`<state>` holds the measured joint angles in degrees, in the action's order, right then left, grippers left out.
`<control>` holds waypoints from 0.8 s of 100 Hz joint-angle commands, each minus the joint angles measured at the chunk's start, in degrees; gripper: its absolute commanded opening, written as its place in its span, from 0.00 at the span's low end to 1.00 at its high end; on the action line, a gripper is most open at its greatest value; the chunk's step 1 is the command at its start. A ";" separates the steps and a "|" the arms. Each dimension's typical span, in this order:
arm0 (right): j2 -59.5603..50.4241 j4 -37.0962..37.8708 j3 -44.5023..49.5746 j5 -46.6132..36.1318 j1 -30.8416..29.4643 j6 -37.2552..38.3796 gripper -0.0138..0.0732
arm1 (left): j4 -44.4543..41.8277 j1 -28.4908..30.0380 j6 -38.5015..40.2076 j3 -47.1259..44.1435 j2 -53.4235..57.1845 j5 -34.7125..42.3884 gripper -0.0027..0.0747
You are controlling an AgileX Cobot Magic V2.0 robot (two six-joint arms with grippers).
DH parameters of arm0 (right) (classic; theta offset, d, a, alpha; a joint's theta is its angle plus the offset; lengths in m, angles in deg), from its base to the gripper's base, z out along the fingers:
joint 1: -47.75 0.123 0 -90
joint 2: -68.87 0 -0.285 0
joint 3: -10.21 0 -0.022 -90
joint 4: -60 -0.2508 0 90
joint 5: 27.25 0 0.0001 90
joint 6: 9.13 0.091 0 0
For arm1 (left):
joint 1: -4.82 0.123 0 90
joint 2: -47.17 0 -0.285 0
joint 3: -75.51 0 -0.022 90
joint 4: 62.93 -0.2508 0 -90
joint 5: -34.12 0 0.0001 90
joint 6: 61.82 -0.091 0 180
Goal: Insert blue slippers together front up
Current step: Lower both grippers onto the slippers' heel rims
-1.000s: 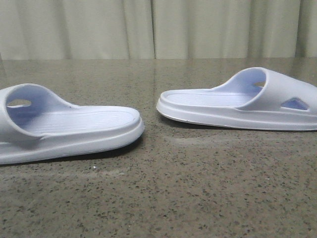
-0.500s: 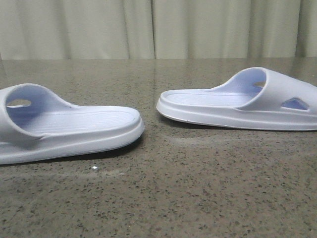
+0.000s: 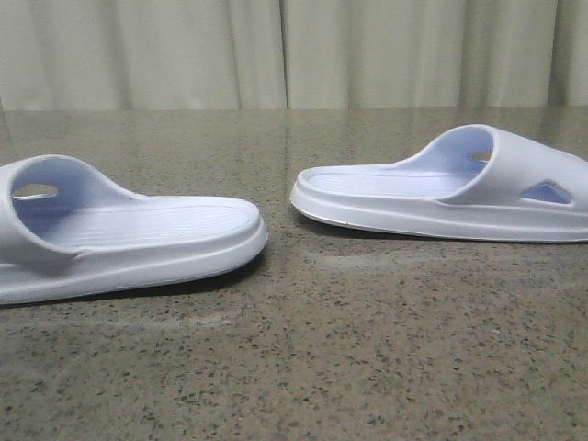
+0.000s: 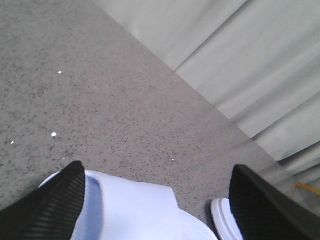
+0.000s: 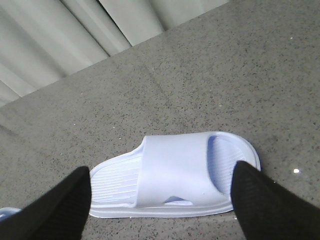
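Note:
Two pale blue slippers lie sole-down on the speckled table, heels facing each other. The left slipper (image 3: 129,239) has its strap at the view's left edge. The right slipper (image 3: 441,188) has its strap toward the right. Neither gripper shows in the front view. In the left wrist view my left gripper (image 4: 157,167) is open above the left slipper's strap (image 4: 135,210), one finger at each side; the other slipper's heel rim (image 4: 222,220) peeks beside the far finger. My right gripper (image 5: 161,170) is open, hovering over the right slipper (image 5: 175,180), fingers apart beyond its two ends.
The stone table (image 3: 322,367) runs back to a pale curtain (image 3: 276,50) along its far edge. A gap of bare table separates the two slippers. A sliver of the left slipper (image 5: 4,212) shows at the edge of the right wrist view.

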<state>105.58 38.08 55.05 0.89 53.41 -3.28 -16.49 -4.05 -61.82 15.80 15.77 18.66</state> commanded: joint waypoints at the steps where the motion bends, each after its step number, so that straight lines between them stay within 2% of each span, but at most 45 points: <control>1: 0.70 -0.69 -2.07 -4.22 -0.44 -0.04 0.74 | 0.77 -0.15 2.19 -0.37 -0.62 5.32 0.72; 21: 0.70 -0.69 -2.07 -4.22 -0.44 -0.04 0.74 | 0.90 -0.04 4.76 -3.22 -2.13 7.88 0.72; 80: 0.70 -0.69 -2.07 -4.70 -0.44 -0.04 0.74 | 4.73 -0.04 4.92 -4.41 -12.80 6.94 0.72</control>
<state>105.58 37.95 55.05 0.58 53.41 -3.17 -13.55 -4.05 -57.39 9.91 5.03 23.58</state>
